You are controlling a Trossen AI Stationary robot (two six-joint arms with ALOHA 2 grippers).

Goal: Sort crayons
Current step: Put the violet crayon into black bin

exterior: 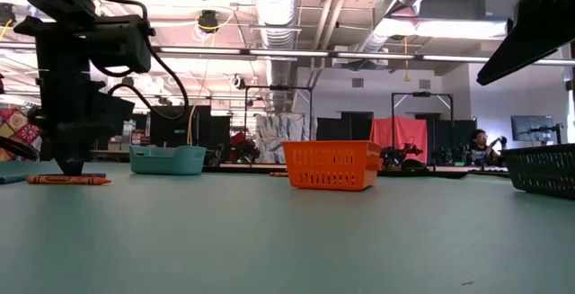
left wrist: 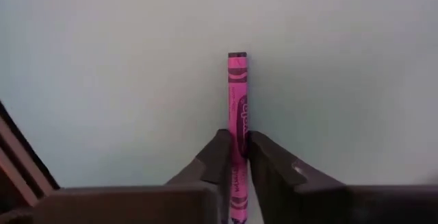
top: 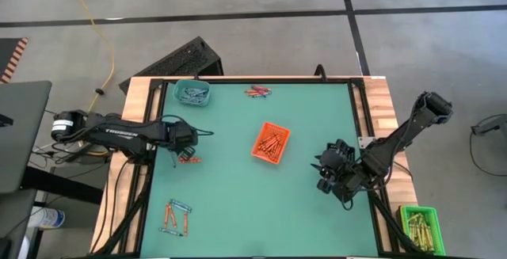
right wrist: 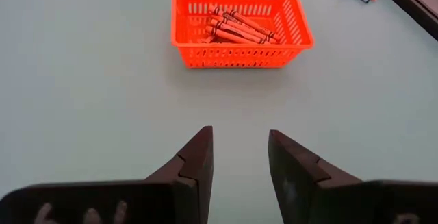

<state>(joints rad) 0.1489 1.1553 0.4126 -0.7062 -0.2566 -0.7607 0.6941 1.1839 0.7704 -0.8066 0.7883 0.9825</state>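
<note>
My left gripper (top: 176,154) is low over the table's left side and shut on a purple-pink crayon (left wrist: 237,101). Orange-red crayons (top: 188,159) lie on the table right beside it and also show in the low view (exterior: 67,179). More crayons lie in a loose group (top: 176,215) at the near left, and purple-pink ones (top: 257,92) at the far edge. The orange basket (top: 271,142) holds orange-red crayons. The teal tray (top: 192,93) holds blue-grey ones. My right gripper (right wrist: 239,138) is open and empty over bare table on the right (top: 323,170). My left gripper pinches the purple-pink crayon around its middle (left wrist: 239,133) between its two fingers (left wrist: 220,157). The fingers come from above and point down. The crayon runs through the gap, one end (left wrist: 237,58) sticking out past the fingertips. Whether it rests on the table, I cannot tell.
A green basket (top: 420,227) with yellow-olive sticks stands off the table's near right corner. The table's wooden rim (top: 380,100) frames the green mat. The orange basket (right wrist: 239,22) stands ahead of my right gripper, with bare mat (right wrist: 102,101) between them.
</note>
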